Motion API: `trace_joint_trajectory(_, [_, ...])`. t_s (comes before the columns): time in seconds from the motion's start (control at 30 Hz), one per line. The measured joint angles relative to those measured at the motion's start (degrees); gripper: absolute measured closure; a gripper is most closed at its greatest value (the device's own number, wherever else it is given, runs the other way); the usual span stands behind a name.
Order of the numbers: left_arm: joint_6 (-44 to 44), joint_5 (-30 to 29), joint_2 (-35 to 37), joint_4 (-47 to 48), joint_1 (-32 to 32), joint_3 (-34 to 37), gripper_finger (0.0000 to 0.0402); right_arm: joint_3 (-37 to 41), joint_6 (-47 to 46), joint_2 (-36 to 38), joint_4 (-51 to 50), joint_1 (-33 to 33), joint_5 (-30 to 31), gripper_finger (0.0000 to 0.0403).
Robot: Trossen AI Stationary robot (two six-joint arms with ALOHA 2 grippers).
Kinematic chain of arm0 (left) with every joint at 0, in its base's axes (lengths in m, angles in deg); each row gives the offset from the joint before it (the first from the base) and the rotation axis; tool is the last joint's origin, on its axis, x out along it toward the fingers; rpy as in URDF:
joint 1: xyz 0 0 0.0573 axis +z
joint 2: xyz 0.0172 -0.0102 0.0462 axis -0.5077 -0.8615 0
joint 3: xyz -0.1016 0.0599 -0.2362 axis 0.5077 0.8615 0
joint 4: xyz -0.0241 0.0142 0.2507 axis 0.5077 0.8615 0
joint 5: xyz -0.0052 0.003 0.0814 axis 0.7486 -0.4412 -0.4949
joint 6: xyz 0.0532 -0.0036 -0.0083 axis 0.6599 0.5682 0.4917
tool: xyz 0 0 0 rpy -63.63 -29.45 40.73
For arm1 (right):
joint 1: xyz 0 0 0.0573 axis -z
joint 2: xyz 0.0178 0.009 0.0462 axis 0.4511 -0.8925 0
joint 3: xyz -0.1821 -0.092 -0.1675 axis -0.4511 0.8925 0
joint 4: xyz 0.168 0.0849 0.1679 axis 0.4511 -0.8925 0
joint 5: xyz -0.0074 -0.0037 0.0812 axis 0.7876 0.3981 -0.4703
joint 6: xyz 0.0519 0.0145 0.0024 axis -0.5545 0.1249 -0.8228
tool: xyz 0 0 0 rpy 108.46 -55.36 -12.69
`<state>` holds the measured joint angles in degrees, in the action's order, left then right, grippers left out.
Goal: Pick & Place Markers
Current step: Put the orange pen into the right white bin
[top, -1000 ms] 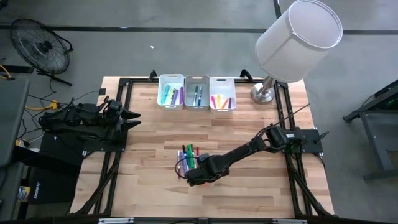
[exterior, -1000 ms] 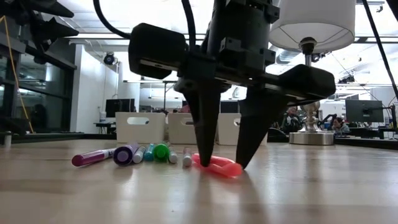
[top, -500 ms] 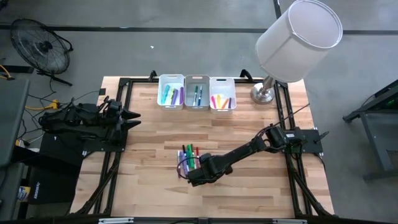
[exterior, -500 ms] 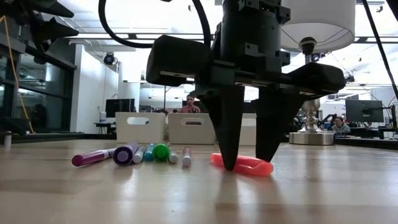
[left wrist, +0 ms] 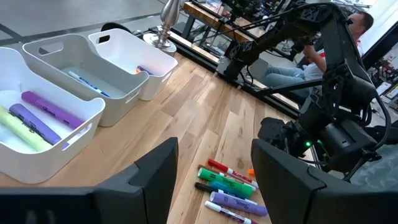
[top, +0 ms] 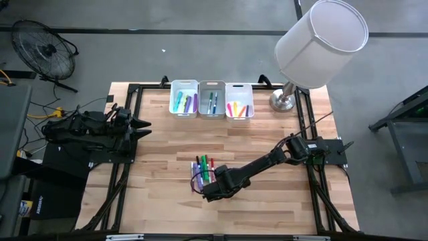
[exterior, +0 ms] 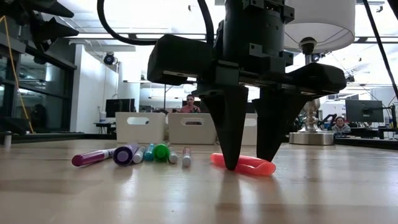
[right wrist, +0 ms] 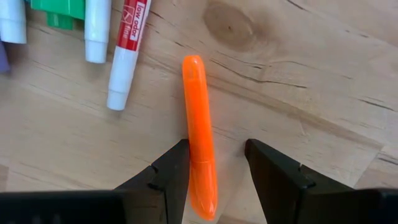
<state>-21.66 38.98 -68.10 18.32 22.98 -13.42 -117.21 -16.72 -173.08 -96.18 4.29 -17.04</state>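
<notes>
Behind your wooden table [exterior: 93,193] sit people; your right gripper [right wrist: 214,165] straddles the orange marker [right wrist: 200,146], jaws apart (left gripper [left wrist: 214,180] open).

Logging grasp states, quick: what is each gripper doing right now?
Left gripper: open, empty, parked at the table's left edge.
Right gripper: open, fingers straddling the orange marker on the table, not gripping.

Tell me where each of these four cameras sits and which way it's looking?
High: overhead, straight down on the table, both arms, three bins.
Low: at tabletop height, level across; right gripper straddles the orange marker.
Left wrist: on the waiting left arm at the table's left edge, past the open left gripper toward bins and marker row.
Right wrist: looks down past its fingers at the same orange marker.
Shared: all show markers.
</notes>
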Motion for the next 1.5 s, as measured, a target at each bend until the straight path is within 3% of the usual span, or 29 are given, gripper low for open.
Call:
trace_joint_trajectory(0.43, [0.0,0.0,0.02,-0.02,0.0,0.0,0.02,1.73,5.12,0.17,2.1,0.0,0.44,0.026])
trace_joint_trajectory(0.9, [0.01,0.0,0.01,0.0,-0.02,0.0,0.02,1.75,12.78,0.17,1.14,0.0,1.46,0.0376])
trace_joint_trajectory(1.23, [0.02,0.0,0.02,-0.01,-0.02,0.0,0.02,1.77,15.35,0.97,-2.48,0.15,3.8,0.0376])
trace_joint_trajectory(1.5, [0.0,0.0,0.0,0.0,-0.02,0.0,0.02,2.12,19.37,4.23,-15.07,2.1,9.28,0.0376])
